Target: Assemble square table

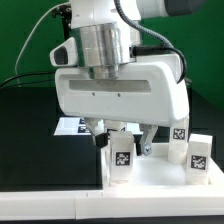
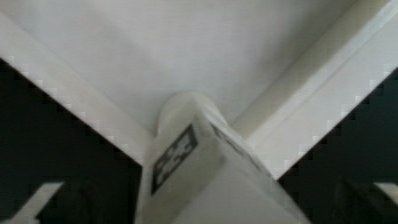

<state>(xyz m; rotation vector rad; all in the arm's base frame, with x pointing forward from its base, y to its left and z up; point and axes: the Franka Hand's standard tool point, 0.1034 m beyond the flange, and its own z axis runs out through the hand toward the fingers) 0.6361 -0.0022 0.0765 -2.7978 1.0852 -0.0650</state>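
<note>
The white square tabletop (image 1: 160, 185) lies at the front, and its corner fills the wrist view (image 2: 196, 50). My gripper (image 1: 122, 140) hangs straight down over the slab's corner nearest the exterior view's left. It is open around a white leg (image 1: 121, 158) with a black-and-white tag. The leg stands upright on that corner. In the wrist view the leg (image 2: 205, 165) runs between my jaws (image 2: 217, 205) down to the corner socket. Two more tagged legs (image 1: 180, 140) (image 1: 200, 154) stand on the exterior view's right.
The marker board (image 1: 68, 127) lies on the black table behind the gripper, on the exterior view's left. A green backdrop stands behind. Black cables hang from the arm at the back.
</note>
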